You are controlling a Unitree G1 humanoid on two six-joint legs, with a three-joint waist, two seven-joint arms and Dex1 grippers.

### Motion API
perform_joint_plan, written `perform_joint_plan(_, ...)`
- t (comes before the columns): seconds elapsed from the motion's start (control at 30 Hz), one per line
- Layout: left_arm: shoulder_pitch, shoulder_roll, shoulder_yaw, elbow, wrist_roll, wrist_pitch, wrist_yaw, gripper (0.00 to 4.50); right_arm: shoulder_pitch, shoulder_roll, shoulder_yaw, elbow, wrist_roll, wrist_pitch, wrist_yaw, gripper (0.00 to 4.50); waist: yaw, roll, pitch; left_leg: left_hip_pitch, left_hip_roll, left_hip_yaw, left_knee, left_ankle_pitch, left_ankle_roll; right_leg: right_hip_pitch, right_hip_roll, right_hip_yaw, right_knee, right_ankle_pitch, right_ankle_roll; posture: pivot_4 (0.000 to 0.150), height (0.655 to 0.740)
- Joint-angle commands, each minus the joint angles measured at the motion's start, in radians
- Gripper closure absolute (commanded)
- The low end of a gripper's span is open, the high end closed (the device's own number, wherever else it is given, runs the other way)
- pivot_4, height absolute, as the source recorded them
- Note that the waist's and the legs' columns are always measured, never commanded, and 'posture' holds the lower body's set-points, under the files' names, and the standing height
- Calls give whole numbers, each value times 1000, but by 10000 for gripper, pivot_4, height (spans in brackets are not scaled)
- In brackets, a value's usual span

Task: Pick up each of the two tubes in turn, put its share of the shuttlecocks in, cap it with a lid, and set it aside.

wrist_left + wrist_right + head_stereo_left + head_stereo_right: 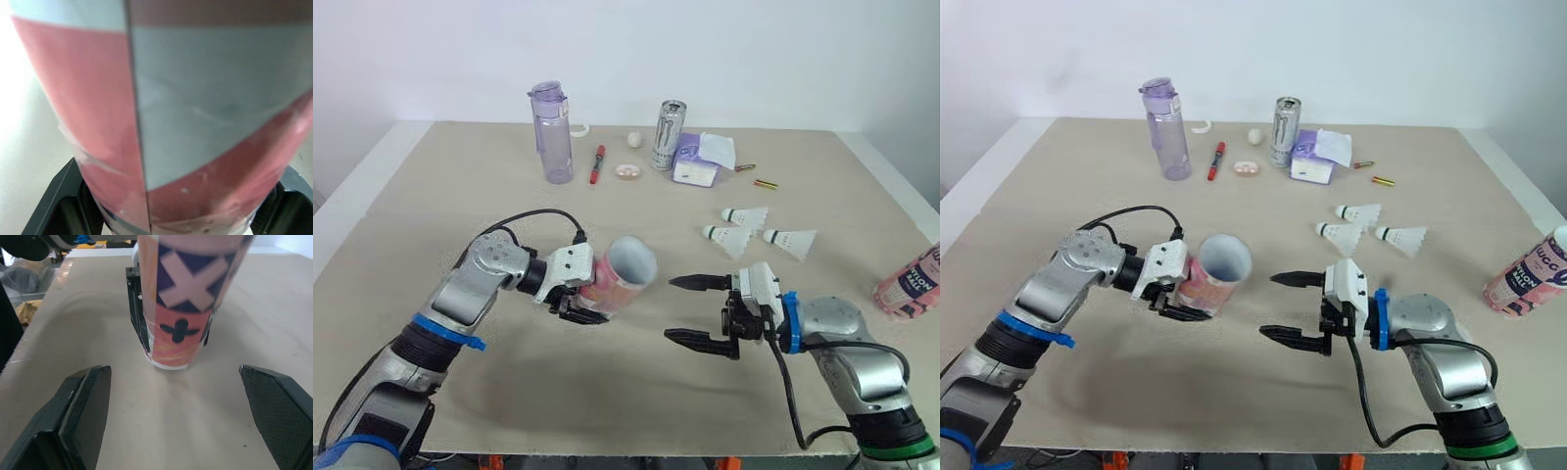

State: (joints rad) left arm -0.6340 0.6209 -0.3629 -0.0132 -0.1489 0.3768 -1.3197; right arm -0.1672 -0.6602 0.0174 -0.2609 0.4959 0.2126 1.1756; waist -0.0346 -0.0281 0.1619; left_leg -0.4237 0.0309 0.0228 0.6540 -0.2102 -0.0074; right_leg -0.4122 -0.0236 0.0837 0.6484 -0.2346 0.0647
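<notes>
The left gripper (579, 302) is clamped on the sides of a pink tube (626, 272), which it holds tilted near the middle of the table (460, 196), open mouth raised and turned toward the right gripper (670, 309). That gripper hangs just beside the tube with its two black fingers (83, 413) spread wide and nothing between them. The right wrist view shows the tube's print, which the head views do not: white crosses on a dark blue band and a black plus on orange-red, with the tube's lower end seeming to rest on the table between the left gripper's fingers. The left wrist view shows a seam running down red and pale grey panels. Three shuttlecocks (744, 215) lie close together beyond the right gripper. A second pink tube (911, 282) lies at the table's right edge, its dark blue label carrying pale lettering only partly readable. A purple bottle (552, 132) and a silver can (669, 134) stand at the far side.
</notes>
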Motion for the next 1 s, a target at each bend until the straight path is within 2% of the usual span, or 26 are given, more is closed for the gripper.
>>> perform_joint_plan(0.03, -68, 20, -45, -53, 50, 53, -7, 12599, 10, -9, -24, -41, 5, -27, -3, 0, 3, 0, 0, 0, 0, -1, 0, 0, 0, 0, 0, 0, 0, 0, 0, 1500, 7400)
perform_joint_plan(0.27, -130, 30, -94, -10, 132, 30, 5, 12599, -3, 3, -12, 0, -17, -59, -5, 0, 5, 0, 0, 0, 0, 0, 1, 0, 0, 0, 0, 0, 0, -1, -2, 1500, 7400)
perform_joint_plan(0.77, -151, -3, -114, 15, 177, 11, 17, 12599, -9, 31, -14, 37, -14, -63, -27, 0, 11, 0, 0, 0, 0, 0, 2, 0, 0, 1, 0, 0, 0, 0, -1, 1500, 7400)
perform_joint_plan(0.9, -152, -14, -115, 10, 183, 10, 15, 12599, -28, 56, -109, 31, 122, 90, -130, 0, 12, 0, 0, 0, 0, 0, 2, 0, 0, 2, 0, 0, 0, 0, -2, 1500, 7400)
perform_joint_plan(1.0, -154, -17, -116, 16, 191, 3, 15, 12599, -82, 22, -169, 121, 91, 154, -222, 0, 12, 0, 0, 0, -1, 0, 3, 0, 0, 2, -1, 1, 0, 0, -2, 1500, 7400)
